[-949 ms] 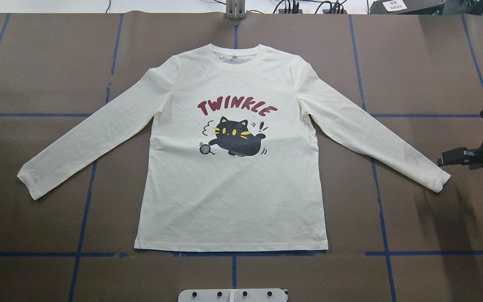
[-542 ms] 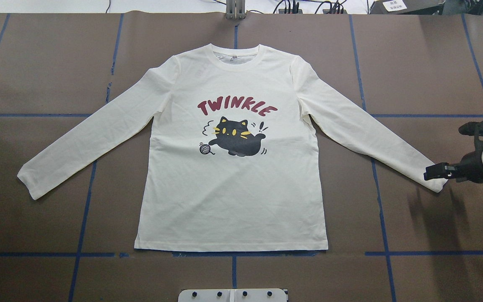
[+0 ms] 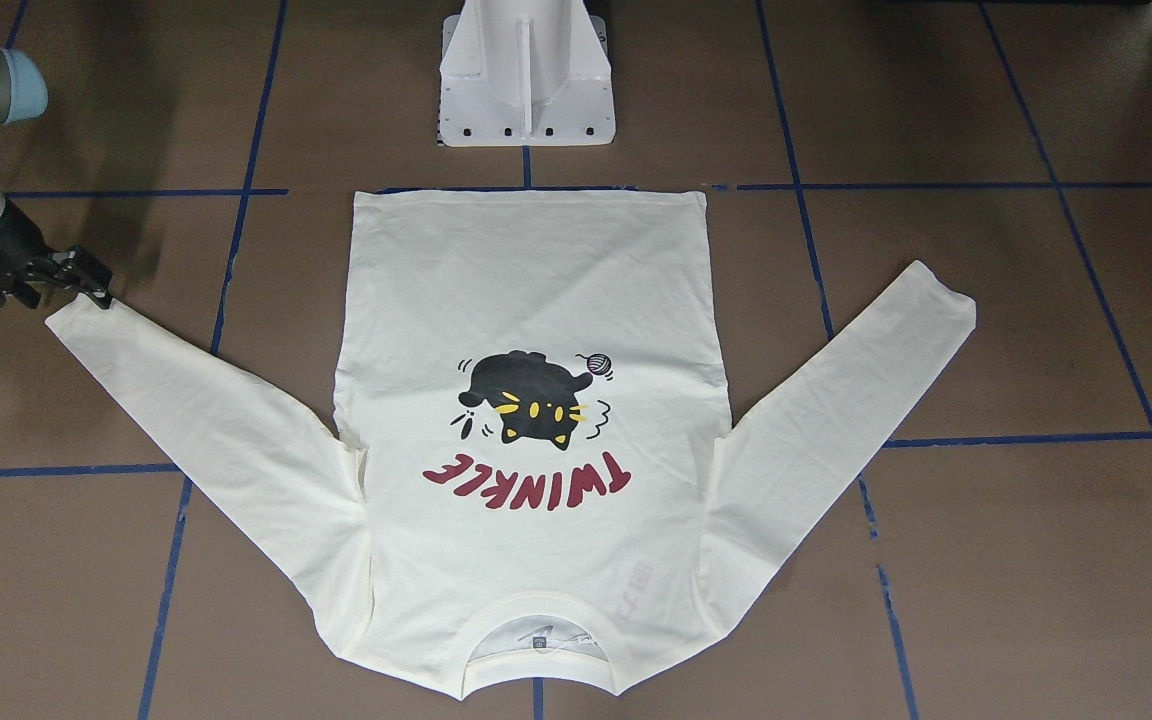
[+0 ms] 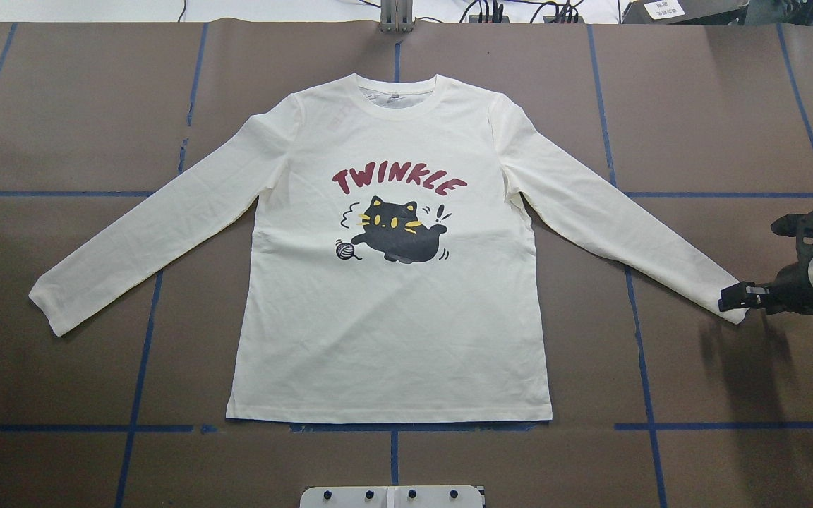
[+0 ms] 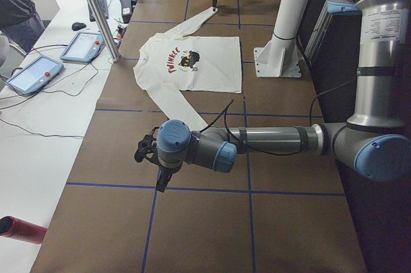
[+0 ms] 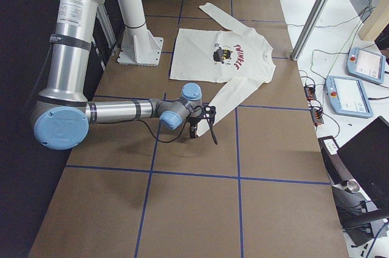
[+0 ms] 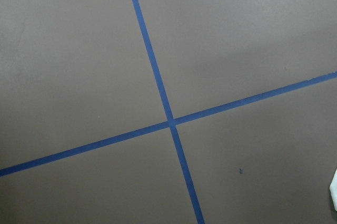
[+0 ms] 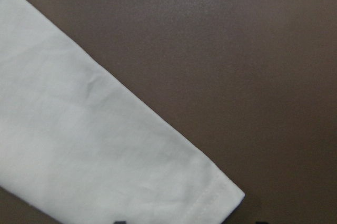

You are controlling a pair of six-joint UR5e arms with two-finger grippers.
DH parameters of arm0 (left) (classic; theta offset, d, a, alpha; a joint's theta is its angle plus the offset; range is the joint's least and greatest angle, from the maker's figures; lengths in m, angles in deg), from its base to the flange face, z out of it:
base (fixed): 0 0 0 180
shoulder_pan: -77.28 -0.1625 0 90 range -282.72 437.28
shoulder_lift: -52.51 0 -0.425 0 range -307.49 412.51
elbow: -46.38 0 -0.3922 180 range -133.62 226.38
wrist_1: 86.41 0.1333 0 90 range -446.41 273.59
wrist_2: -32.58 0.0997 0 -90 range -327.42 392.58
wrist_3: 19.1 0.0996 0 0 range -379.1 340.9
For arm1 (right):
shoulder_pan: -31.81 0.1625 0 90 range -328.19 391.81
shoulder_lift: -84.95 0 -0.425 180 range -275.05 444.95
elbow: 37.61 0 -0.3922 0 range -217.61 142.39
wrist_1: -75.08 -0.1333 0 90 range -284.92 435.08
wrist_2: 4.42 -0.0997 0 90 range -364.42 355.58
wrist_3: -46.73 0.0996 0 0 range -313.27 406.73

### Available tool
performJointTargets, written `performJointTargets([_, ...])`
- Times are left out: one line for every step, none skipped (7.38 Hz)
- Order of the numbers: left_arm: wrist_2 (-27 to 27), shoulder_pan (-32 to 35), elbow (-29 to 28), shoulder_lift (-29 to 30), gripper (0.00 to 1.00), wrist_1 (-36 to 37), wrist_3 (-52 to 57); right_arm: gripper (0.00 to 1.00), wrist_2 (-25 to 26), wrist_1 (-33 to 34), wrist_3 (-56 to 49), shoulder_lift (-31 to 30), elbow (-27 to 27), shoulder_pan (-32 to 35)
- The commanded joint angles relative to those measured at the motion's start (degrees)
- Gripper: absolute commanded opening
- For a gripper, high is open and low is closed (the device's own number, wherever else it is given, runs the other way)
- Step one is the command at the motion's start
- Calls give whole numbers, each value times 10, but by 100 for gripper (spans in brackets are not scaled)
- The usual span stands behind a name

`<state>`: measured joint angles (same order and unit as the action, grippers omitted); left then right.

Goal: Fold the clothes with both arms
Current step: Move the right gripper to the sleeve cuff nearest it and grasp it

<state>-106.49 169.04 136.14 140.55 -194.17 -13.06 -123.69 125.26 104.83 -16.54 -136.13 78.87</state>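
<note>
The cream T-shirt (image 4: pixel 392 331) lies flat and print-up on the brown table, both sleeves spread out to the sides. The cat print and "TWINKLE" lettering face up (image 3: pixel 526 400). My right gripper (image 4: pixel 730 301) is at the cuff of the shirt's left sleeve (image 8: pixel 210 192), low over it, and also shows in the front-facing view (image 3: pixel 86 283). Its fingertips just show far apart at the bottom of the right wrist view, so it is open. My left gripper (image 5: pixel 154 164) shows only in the exterior left view, beyond the right cuff (image 4: pixel 46 303); I cannot tell its state.
The white pedestal base (image 3: pixel 526 80) stands at the shirt's hem side. Blue tape lines (image 7: pixel 158 84) grid the brown table. Teach pendants (image 5: pixel 83 45) and cables lie on a side table past the collar. A metal post (image 5: pixel 96 9) stands at that edge.
My right gripper has moved in from the table's right edge towards the shirt and down onto the left sleeve cuff. The shirt has not moved.
</note>
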Motion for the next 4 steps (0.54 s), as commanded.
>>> performJointTargets([-1, 0, -3, 0, 100, -1, 0, 16, -4, 0, -1, 2, 0, 0])
performJointTargets([-1, 0, -3, 0, 100, -1, 0, 0, -9, 0, 0, 4, -1, 0])
performJointTargets([-1, 0, -4, 0, 100, -1, 0, 0, -10, 0, 0, 4, -3, 0])
performJointTargets([-1, 0, -3, 0, 100, -1, 0, 0, -11, -3, 0, 4, -9, 1])
